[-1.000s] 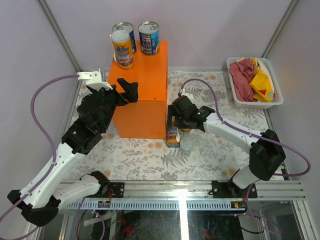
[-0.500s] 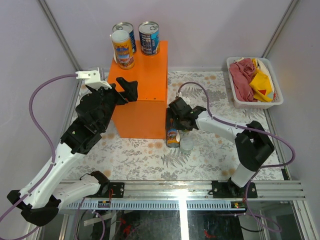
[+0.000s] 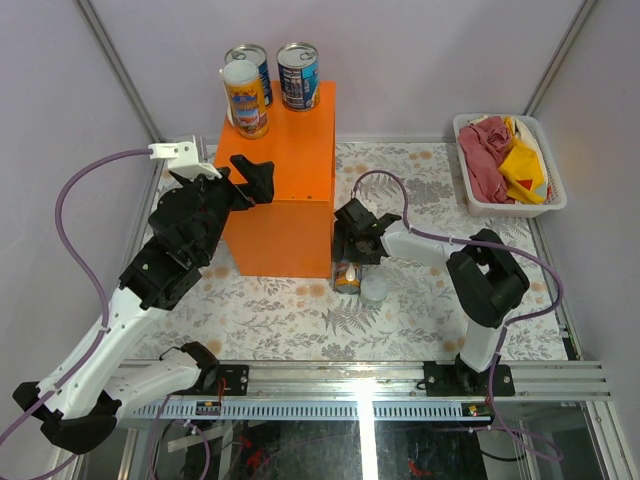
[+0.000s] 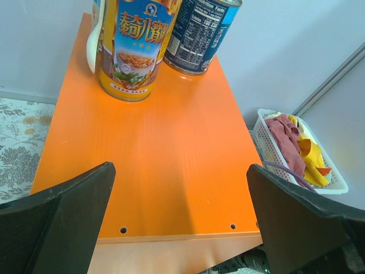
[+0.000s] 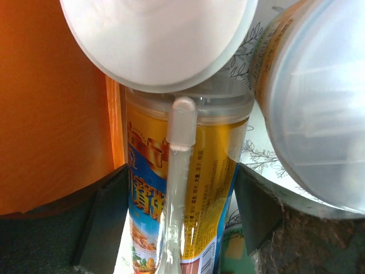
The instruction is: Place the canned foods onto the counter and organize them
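Note:
The counter [image 3: 290, 160] is a bright orange box with three canned foods at its far end: two blue-labelled cans [image 3: 298, 75] and a tall yellow can [image 3: 246, 98], also seen in the left wrist view [image 4: 128, 51]. My left gripper [image 3: 245, 180] hovers open over the counter's near edge [image 4: 165, 171], holding nothing. On the table by the counter's right front corner lies another tall yellow can [image 3: 347, 276] with a white lid. My right gripper [image 5: 181, 177] reaches it from above, and both fingers lie against its label [image 5: 211, 188]. A shorter pale-lidded can [image 3: 373, 288] stands right beside it.
A white basket [image 3: 462, 125] with red and yellow cloths sits at the far right. The floral table top [image 3: 290, 310] lies in front of the counter. Purple cables loop from both wrists. The counter's side wall [image 5: 51, 114] is close to my right gripper's left finger.
My right arm's elbow has swung in toward the counter, and its jaws have narrowed around the tall yellow can. The left arm and the cans on the counter have not moved.

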Controlling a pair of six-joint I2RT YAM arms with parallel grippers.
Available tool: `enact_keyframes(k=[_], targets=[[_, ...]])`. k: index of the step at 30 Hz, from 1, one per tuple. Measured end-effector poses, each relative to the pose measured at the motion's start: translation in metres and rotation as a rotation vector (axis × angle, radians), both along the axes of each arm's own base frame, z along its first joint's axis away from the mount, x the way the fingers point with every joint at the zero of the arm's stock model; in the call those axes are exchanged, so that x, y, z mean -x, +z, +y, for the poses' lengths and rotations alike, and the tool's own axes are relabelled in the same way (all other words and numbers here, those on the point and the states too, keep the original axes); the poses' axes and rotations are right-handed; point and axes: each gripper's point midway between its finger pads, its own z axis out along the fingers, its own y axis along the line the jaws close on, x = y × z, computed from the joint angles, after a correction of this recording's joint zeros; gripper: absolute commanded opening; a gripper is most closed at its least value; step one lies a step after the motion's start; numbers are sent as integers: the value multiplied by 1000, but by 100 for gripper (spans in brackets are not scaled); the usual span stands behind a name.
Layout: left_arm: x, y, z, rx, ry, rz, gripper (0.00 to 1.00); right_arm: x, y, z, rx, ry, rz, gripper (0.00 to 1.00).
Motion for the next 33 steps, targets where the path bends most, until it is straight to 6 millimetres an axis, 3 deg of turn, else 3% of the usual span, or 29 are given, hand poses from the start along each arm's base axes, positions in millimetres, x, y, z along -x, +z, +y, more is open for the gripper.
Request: enact_keyframes(k=[6,7,9,14,16,27,33], targets=[[2,2,2,-1,1,-7,100,-13,0,-9,0,-34,-20,46],[2,2,2,-2,1,-8,100,-15,0,-12,4,-42,-25,45],[2,2,2,-3,1,-9,100,-19,0,-17,14,-53,-39,48],[2,-1,2,-9,1,-6,100,-25,0,-29,53,-51,-57,79],[2,-3,2,-12,1,-3,100,-25,0,-31,60,-43,-57,84],[1,-4,3,-13,3,0,100,-48,19,-35,52,-53,-99,82],[2,-5,4,-12,4,-1,100,-53,9,-35,66,-42,-80,81]])
